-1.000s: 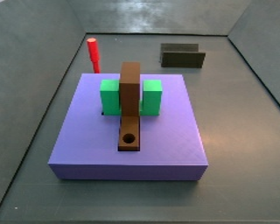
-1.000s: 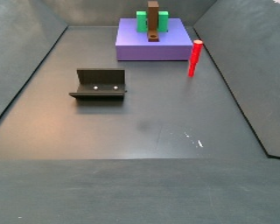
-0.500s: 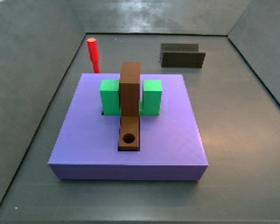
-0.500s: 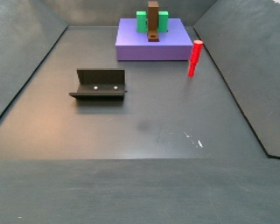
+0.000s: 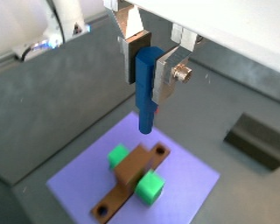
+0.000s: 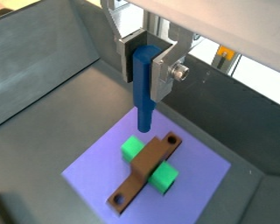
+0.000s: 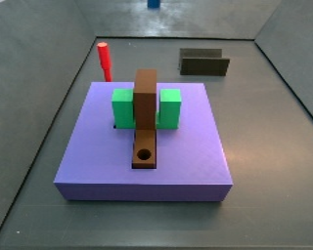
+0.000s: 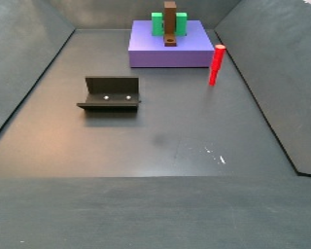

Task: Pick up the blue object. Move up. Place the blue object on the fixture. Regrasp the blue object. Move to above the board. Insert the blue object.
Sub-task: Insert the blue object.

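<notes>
In both wrist views my gripper (image 5: 150, 80) (image 6: 143, 74) is shut on the blue object (image 5: 146, 92) (image 6: 143, 87), a slim dark-blue peg hanging upright with its lower end free. It hangs high above the purple board (image 5: 195, 179) (image 6: 206, 166). The board (image 7: 186, 156) (image 8: 152, 56) carries a brown bar (image 7: 146, 112) with a round hole (image 7: 145, 154) and two green blocks (image 7: 122, 105). Only the peg's blue tip (image 7: 153, 3) shows in a side view, at the top edge. The fixture (image 7: 203, 62) (image 8: 110, 93) (image 5: 262, 140) stands bare on the floor.
A red upright peg (image 7: 105, 61) (image 8: 217, 64) stands on the floor beside the board. Grey walls enclose the dark floor (image 8: 158, 136) on all sides.
A blue tip has come into a side view at its top edge, where nothing showed before. Board, fixture and red peg have not moved.
</notes>
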